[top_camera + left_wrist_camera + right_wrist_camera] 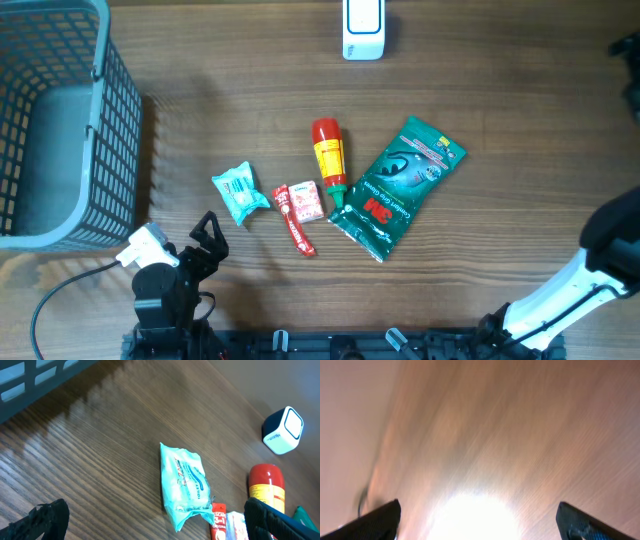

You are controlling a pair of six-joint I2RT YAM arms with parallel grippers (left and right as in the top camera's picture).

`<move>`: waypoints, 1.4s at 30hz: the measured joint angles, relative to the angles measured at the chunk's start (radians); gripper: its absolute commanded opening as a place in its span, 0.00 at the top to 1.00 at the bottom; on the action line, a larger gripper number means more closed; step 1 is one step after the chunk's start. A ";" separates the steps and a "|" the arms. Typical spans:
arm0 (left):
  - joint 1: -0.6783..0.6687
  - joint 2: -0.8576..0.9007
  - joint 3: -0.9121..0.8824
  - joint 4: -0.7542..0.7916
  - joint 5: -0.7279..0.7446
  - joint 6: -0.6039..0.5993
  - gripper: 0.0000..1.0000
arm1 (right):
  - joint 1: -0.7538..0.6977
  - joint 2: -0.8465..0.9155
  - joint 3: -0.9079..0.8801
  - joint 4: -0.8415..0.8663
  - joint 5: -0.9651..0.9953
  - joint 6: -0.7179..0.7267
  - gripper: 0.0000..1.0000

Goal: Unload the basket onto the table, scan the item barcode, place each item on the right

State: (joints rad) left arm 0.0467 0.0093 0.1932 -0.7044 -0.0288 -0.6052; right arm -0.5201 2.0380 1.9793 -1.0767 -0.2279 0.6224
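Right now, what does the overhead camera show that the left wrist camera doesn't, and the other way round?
Only overhead: the right arm and the whole green pouch; the wrist catches just its corner. Only left wrist: the lettering on the teal packet, close up. Both: that packet, the red bottle, the white scanner, the red sachet, the basket and the open left gripper.

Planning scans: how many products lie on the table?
5: teal pack at left, red stick, small red carton, red bottle centre, green pouch at right. Nothing appears hidden.
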 measured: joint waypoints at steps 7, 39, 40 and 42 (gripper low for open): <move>0.000 0.000 0.000 0.000 0.000 0.000 0.00 | 0.252 0.003 -0.016 -0.076 -0.016 -0.016 0.00; 0.000 0.000 0.000 0.000 0.000 0.000 0.00 | 1.173 0.071 -0.336 0.271 0.458 -0.427 0.00; 0.000 0.000 0.000 0.000 0.000 0.000 0.00 | 1.180 0.082 -0.336 0.281 0.468 -0.427 0.00; 0.000 0.000 0.000 0.000 0.000 0.000 0.00 | 1.194 0.115 -0.336 0.300 0.490 -0.430 0.02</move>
State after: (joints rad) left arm 0.0467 0.0093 0.1932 -0.7044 -0.0288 -0.6056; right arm 0.6739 2.1532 1.6436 -0.7765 0.2619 0.1921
